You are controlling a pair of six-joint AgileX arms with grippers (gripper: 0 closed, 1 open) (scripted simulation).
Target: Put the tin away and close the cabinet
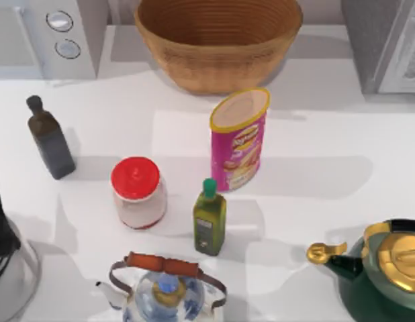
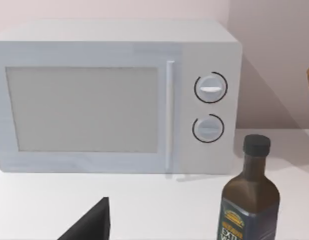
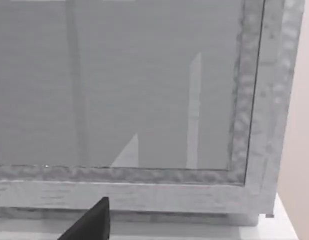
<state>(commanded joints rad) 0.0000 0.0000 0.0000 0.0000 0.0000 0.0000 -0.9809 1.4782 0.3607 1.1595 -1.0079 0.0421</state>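
Note:
The tin (image 1: 239, 137) is a tall pink snack tube with a yellow rim, standing upright mid-table in front of the basket. The grey cabinet (image 1: 385, 43) stands at the back right corner; the right wrist view faces its framed grey front (image 3: 144, 100) from close by, and I cannot tell whether its door is open or closed. A dark part of my right gripper (image 3: 89, 225) shows low in that view. My left gripper (image 2: 89, 226) hangs by the table's left edge, facing the microwave. Neither gripper is near the tin.
A wicker basket (image 1: 217, 40) sits at the back centre and a white microwave (image 1: 50, 33) at the back left. Around the tin stand a dark bottle (image 1: 51, 139), a red-lidded jar (image 1: 137, 192), a green oil bottle (image 1: 209, 218), a blue-patterned teapot (image 1: 164, 292) and a green kettle (image 1: 389, 272).

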